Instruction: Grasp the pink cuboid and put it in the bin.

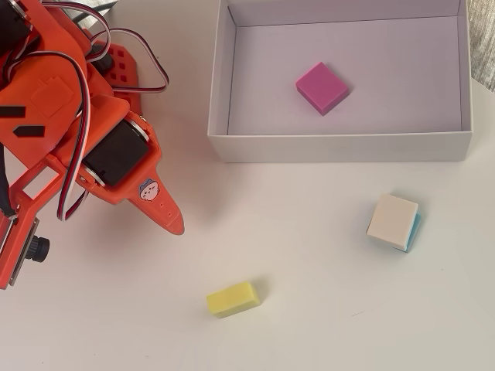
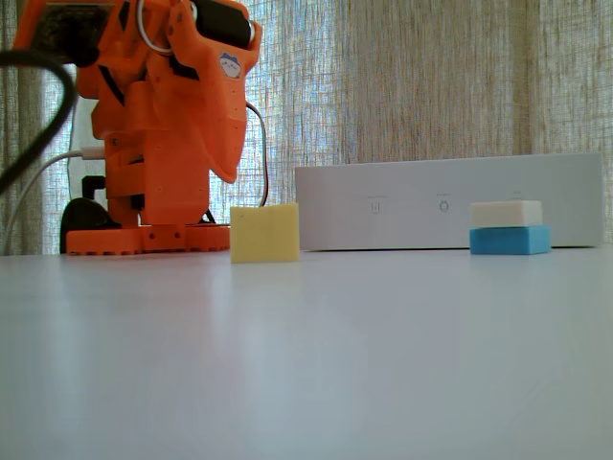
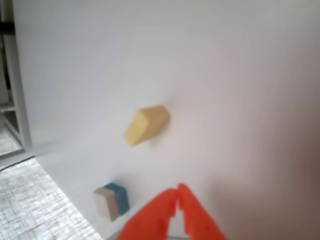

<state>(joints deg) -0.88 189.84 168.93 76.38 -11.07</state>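
Note:
The pink cuboid point(image 1: 322, 87) lies flat on the floor of the bin point(image 1: 340, 145), a shallow white box at the top of the overhead view. In the fixed view only the bin's point(image 2: 450, 201) outer wall shows and the cuboid is hidden behind it. My orange gripper point(image 1: 172, 220) hangs at the left of the overhead view, well away from the bin, its tip pointing down-right. In the wrist view the gripper's point(image 3: 177, 192) tips meet with nothing between them. The fixed view shows the gripper point(image 2: 227, 171) raised above the table beside the arm's base.
A yellow oblong block point(image 1: 232, 298) point(image 2: 264, 233) point(image 3: 145, 123) lies on the white table in front of the gripper. A cream-topped block with a teal underside point(image 1: 394, 222) point(image 2: 509, 228) point(image 3: 111, 201) sits below the bin's right end. The arm's base point(image 2: 144, 238) stands at the left.

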